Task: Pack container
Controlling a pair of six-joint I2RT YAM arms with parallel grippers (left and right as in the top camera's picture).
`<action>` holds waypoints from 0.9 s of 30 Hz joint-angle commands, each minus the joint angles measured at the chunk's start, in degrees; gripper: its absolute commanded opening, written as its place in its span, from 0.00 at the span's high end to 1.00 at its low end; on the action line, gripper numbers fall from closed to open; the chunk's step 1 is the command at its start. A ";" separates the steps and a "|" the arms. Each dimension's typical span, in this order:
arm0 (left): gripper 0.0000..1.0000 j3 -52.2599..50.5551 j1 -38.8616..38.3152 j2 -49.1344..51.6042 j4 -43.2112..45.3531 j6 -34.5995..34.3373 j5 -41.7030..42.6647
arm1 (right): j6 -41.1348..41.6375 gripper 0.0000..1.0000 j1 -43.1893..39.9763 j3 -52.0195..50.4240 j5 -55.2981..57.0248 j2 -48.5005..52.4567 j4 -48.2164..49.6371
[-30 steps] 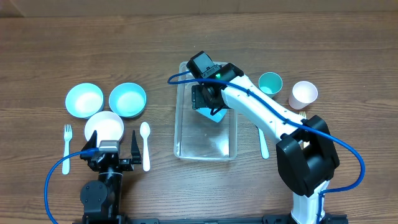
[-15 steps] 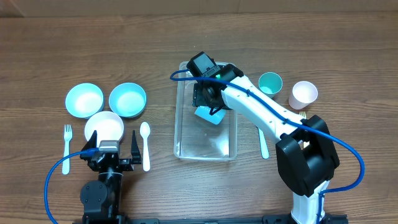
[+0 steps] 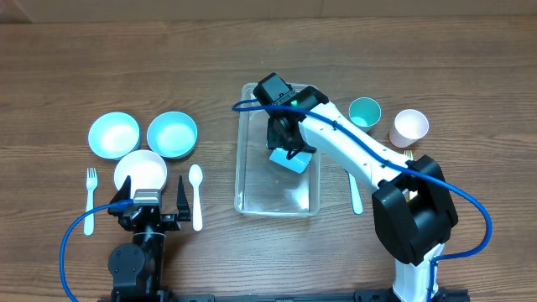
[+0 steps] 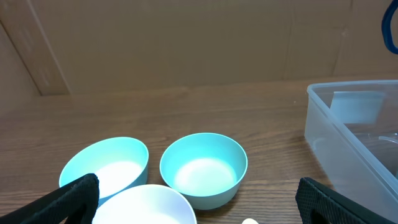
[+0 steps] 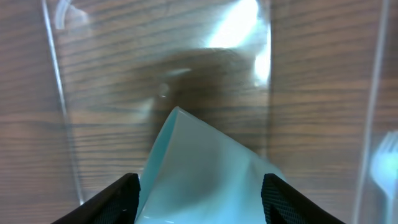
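The container (image 3: 277, 195), a clear rectangular tub, lies mid-table; its wall also shows in the left wrist view (image 4: 348, 134) and the right wrist view (image 5: 57, 93). My right gripper (image 3: 288, 151) hangs inside its far half, partly open over a light-blue sheet-like piece (image 3: 291, 160). In the right wrist view that piece (image 5: 199, 168) fills the gap between the right gripper (image 5: 199, 190) fingers, tilted, one corner pointing away over the tub floor. My left gripper (image 3: 159, 203) rests open near the front left edge, and in its own view the left gripper (image 4: 199, 194) holds nothing.
Two light-blue bowls (image 3: 113, 134) (image 3: 172, 134) and a white bowl (image 3: 140, 170) sit at left, with a light-blue fork (image 3: 91, 189) and white spoon (image 3: 195, 180). Right of the tub stand a teal cup (image 3: 364, 111) and a white cup (image 3: 409, 126), plus a light-blue utensil (image 3: 356, 197).
My right gripper has shifted slightly toward the near right inside the tub, nudging the light-blue piece, and its jaws have narrowed. The left arm has not moved.
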 commanded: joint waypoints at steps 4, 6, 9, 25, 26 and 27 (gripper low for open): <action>0.00 -0.35 0.46 -0.55 0.20 1.11 0.76 | -1.55 0.36 0.26 -0.22 3.91 -0.39 -2.08; 0.00 -0.35 0.46 -0.55 0.20 1.11 0.76 | -3.02 0.36 0.26 0.26 3.96 -0.90 -2.25; 0.00 -0.35 0.46 -0.55 0.20 1.11 0.79 | -3.91 0.36 0.26 4.24 4.94 -1.09 -5.38; 0.00 -0.35 0.46 -0.55 0.20 1.11 0.79 | -5.70 0.38 4.44 13.92 4.76 -1.01 -15.78; 0.00 -0.35 0.46 -0.55 0.20 1.11 0.79 | -4.52 0.38 5.49 13.81 4.74 -0.85 -15.41; 0.00 -0.35 0.46 -0.55 0.20 1.11 0.76 | -3.85 0.38 6.56 13.79 4.74 -0.52 -15.06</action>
